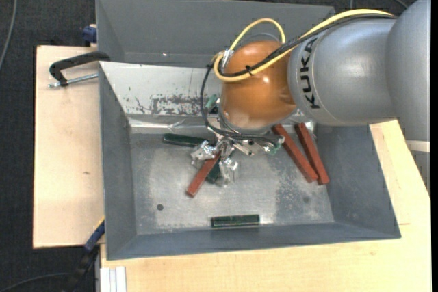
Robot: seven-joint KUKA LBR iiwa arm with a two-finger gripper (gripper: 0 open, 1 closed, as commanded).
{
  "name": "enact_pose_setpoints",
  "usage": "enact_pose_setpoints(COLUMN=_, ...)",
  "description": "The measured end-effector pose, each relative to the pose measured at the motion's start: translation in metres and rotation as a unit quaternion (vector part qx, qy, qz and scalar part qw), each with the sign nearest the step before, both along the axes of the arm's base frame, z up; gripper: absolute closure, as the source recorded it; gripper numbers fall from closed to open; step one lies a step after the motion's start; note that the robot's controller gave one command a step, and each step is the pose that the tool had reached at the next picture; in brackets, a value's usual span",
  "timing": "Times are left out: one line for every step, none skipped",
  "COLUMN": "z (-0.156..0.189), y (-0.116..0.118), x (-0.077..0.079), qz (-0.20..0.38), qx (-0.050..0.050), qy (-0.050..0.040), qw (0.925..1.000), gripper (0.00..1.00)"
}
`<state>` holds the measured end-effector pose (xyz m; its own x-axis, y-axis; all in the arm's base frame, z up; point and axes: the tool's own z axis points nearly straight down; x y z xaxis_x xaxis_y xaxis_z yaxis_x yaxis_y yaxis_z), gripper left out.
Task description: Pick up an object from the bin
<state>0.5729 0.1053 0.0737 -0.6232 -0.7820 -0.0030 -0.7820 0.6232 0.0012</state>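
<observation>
First, close to the front wall of the grey bin [113,161], a flat dark green bar [235,220] lies alone on the bin floor. A little further in, near the middle, a red-brown stick [202,176] lies slanted. Its top end runs into a small heap of shiny silver bits [228,168].

The end effector [222,150] is low over this heap, right at the top end of the stick. I cannot tell if it is open or closed, or if it grips anything, because the round orange cover [253,89] on the wrist hides most of it.

To the right of the heap, two more red-brown sticks [306,154] lie slanted, side by side and touching, near the right wall. To the left of the heap, a long dark green thing [181,140] lies close to the back wall.

A yellow cable [262,21] loops over the orange cover. Further back, the fat grey arm [363,72] comes in from the right. Black letters on it read "KUKA" [308,82].
</observation>
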Motion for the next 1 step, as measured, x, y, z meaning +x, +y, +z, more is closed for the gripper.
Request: enact_pose_setpoints(z=0.0111, y=0.0003, x=-0.0015, qz=0.000, qx=0.000, qy=0.0026, qw=1.0000, gripper=1.00)
